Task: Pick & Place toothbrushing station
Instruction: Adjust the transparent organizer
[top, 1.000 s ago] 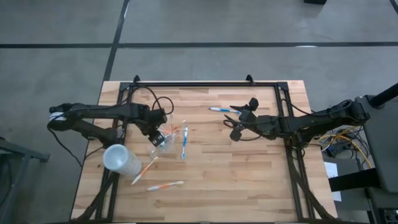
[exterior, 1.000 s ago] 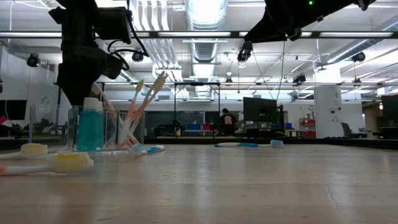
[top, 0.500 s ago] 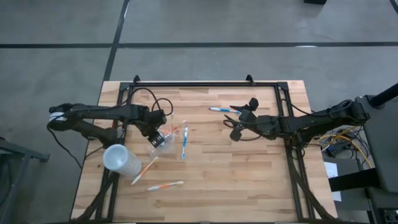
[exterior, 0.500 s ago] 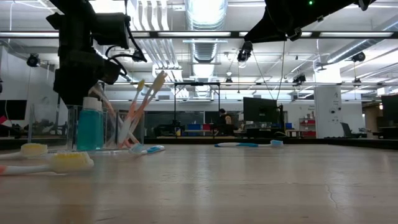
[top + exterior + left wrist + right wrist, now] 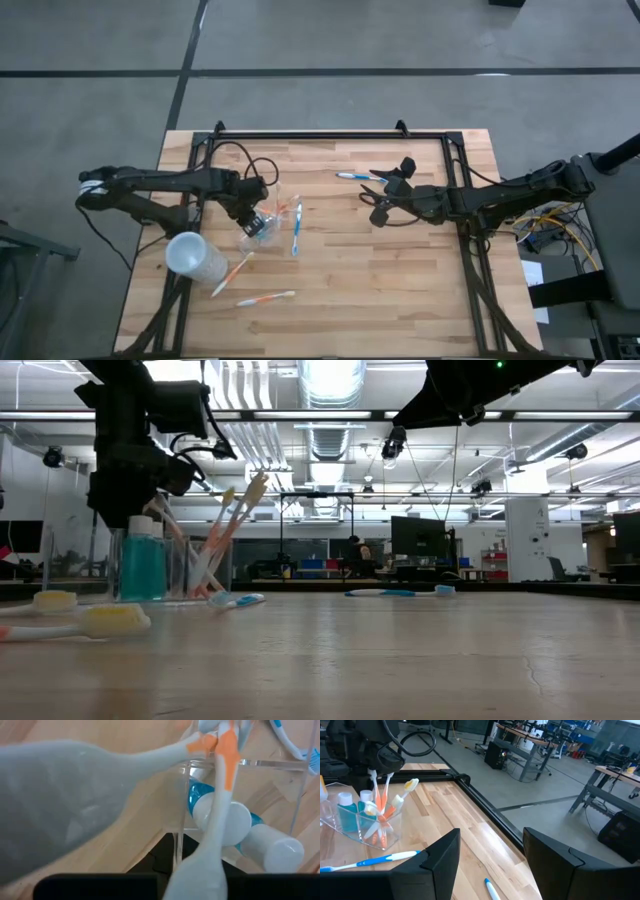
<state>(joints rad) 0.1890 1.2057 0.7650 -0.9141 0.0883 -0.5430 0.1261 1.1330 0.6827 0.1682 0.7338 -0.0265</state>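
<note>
The clear tumbler (image 5: 268, 226) stands left of the table's middle. It holds white-orange toothbrushes (image 5: 384, 812) and blue tubes with white caps (image 5: 346, 812). My left gripper (image 5: 250, 217) hangs right over it, shut on the tumbler's clear wall. A white-blue toothbrush (image 5: 296, 232) lies beside the tumbler and another (image 5: 355, 177) lies farther right. My right gripper (image 5: 374, 203) hovers open right of the middle and holds nothing. My left gripper has the tumbler by its clear wall, pinched between the two fingers. The fingers come from above, pointing down into the tumbler's mouth. One brush stands slanted, with its lower part inside the tumbler among the others.
A frosted whitish cup (image 5: 197, 257) stands upright near the left front. Two white-orange toothbrushes (image 5: 232, 272) (image 5: 265, 298) lie loose in front of the tumbler. A black frame rail (image 5: 330, 133) runs along the far edge.
My left gripper has stayed in place above the tumbler. The tumbler and the brushes in it have stayed where they were.
</note>
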